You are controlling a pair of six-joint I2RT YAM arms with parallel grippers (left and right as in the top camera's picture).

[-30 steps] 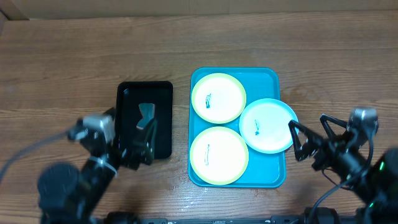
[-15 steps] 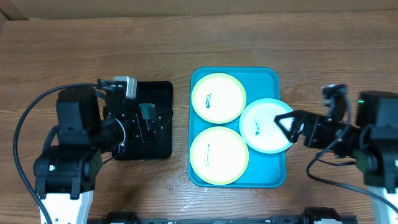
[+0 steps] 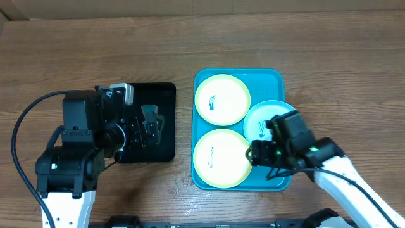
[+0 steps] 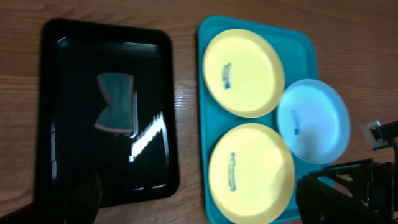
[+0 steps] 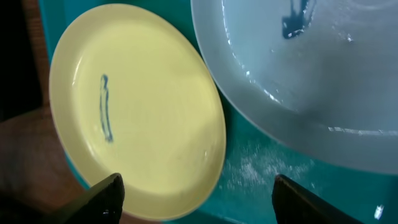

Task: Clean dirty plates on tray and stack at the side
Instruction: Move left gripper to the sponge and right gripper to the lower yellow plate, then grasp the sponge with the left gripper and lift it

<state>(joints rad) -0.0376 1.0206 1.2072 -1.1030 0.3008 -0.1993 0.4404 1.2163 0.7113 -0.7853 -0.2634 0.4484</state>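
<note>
The turquoise tray (image 3: 273, 78) holds three plates, each with a dark teal smudge. Two are pale yellow-green, one at the back (image 3: 222, 99) and one at the front (image 3: 218, 159). The white-bluish plate (image 3: 269, 121) rests on the tray's right rim, partly under my right arm. My right gripper (image 3: 261, 153) hovers open low over the tray. In the right wrist view its fingers straddle the front yellow plate's (image 5: 137, 112) rim and bare tray floor (image 5: 261, 177), holding nothing. My left gripper (image 3: 150, 123) hangs wide open over the black tray.
A black tray (image 3: 166, 95) with a grey sponge (image 4: 115, 112) lies left of the turquoise tray (image 4: 306, 50). Bare wooden table surrounds both trays. The right arm's body stretches toward the table's front right corner.
My right arm swung left from beside the tray to over its front right part, now covering some of the white-bluish plate. The left arm settled above the black tray.
</note>
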